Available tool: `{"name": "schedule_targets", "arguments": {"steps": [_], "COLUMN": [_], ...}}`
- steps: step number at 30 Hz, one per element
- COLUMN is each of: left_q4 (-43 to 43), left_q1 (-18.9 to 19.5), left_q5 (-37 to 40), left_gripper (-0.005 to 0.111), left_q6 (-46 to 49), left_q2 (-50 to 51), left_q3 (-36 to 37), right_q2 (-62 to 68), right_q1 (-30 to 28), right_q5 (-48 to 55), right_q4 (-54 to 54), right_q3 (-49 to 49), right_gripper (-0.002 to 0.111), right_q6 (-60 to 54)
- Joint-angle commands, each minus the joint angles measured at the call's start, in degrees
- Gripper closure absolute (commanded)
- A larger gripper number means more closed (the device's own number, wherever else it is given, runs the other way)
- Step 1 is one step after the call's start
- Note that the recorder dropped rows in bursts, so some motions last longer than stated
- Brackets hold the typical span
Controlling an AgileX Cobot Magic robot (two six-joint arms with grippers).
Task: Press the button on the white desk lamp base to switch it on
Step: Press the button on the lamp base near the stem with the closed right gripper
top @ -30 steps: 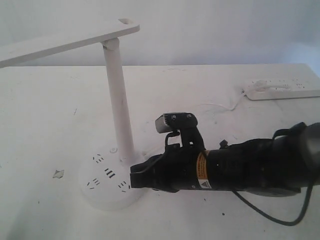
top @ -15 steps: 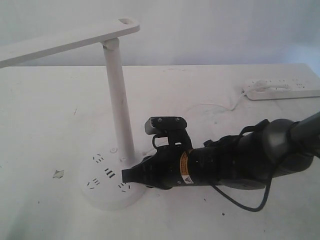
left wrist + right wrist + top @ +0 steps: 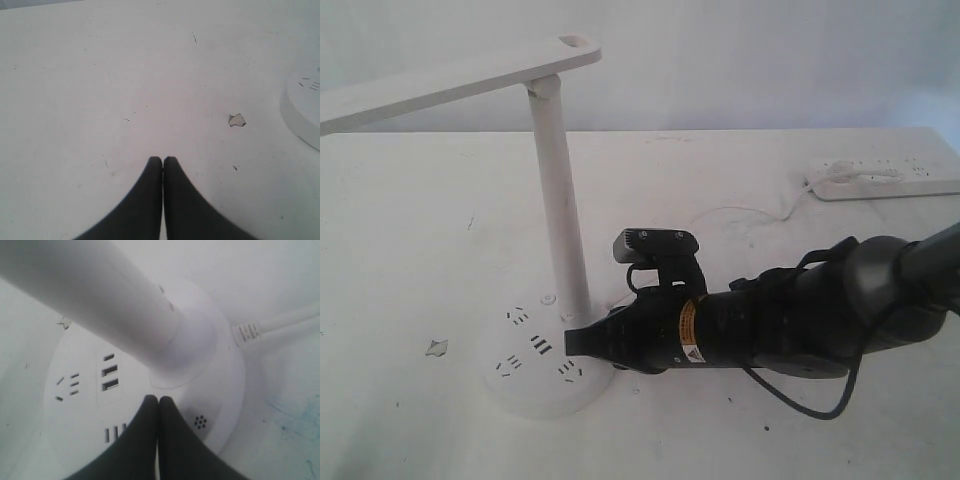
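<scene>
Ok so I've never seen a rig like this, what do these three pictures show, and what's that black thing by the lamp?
It is a robot with two arms ending in black grippers. The wide picture comes from a camera off the arms; the other two from wrist cameras. On the white table stand an all-white desk lamp with a round white plastic base and a long white power strip. The black thing is the right gripper, shut, its tips over the base. The left gripper is shut over the table. Neither holds anything.

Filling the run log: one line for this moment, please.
right gripper: shut, tip over lamp base beside pole | left gripper: shut, over table
</scene>
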Motion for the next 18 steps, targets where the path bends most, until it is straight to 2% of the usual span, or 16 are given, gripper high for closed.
{"name": "schedule_targets", "arguments": {"steps": [1, 18], "left_q4": [-0.21, -0.21], "left_q1": [-0.38, -0.38], "left_q5": [0.05, 0.05], "left_gripper": [0.107, 0.107], "left_q6": [-0.09, -0.09], "left_q2": [-0.21, -0.21], "left_q3": [0.05, 0.05], "right_q2": [-0.04, -0.04], "right_q1": [-0.04, 1.42], "right_q5": [4.7, 15.84], "right_q4": [0.34, -0.08], "right_q3": [-0.06, -0.06], "right_gripper": [0.108, 0.108], "right_q6": [-0.57, -0.67]}}
